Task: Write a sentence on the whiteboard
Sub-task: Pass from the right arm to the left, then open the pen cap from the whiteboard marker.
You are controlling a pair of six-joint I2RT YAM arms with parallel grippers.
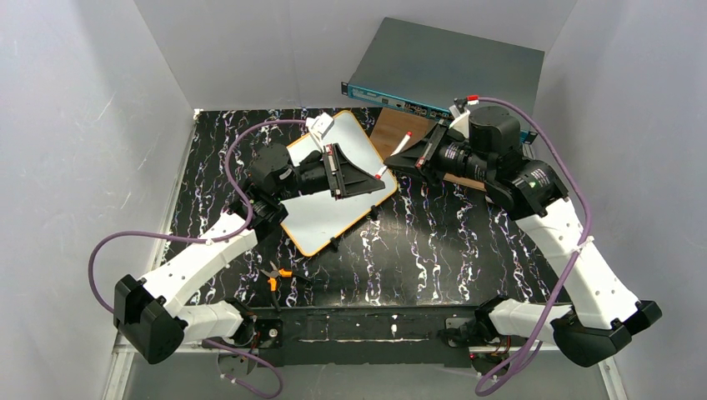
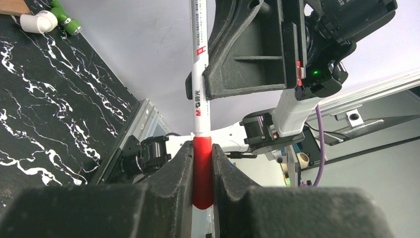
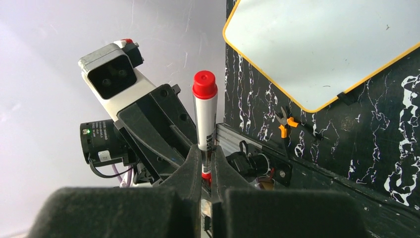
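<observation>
The whiteboard (image 1: 329, 212), white with a thin orange rim, lies tilted on the black marbled table; it also shows in the right wrist view (image 3: 322, 49). Its visible surface is blank, and the sentence is not in view. A white marker (image 1: 403, 140) with red ends hangs in the air between both arms, past the board's right corner. My left gripper (image 2: 202, 163) is shut on the red cap (image 2: 202, 173). My right gripper (image 3: 205, 161) is shut on the barrel (image 3: 204, 119), with the red tail end (image 3: 204, 84) sticking out free. In the top view the left gripper (image 1: 382, 179) and right gripper (image 1: 398, 160) almost meet.
A brown wooden board (image 1: 392, 129) lies behind the grippers, and a dark box with a teal front edge (image 1: 450, 67) is at the back. Orange-handled pliers (image 1: 275, 275) lie near the front left. My white left wrist camera hangs over the whiteboard's far corner.
</observation>
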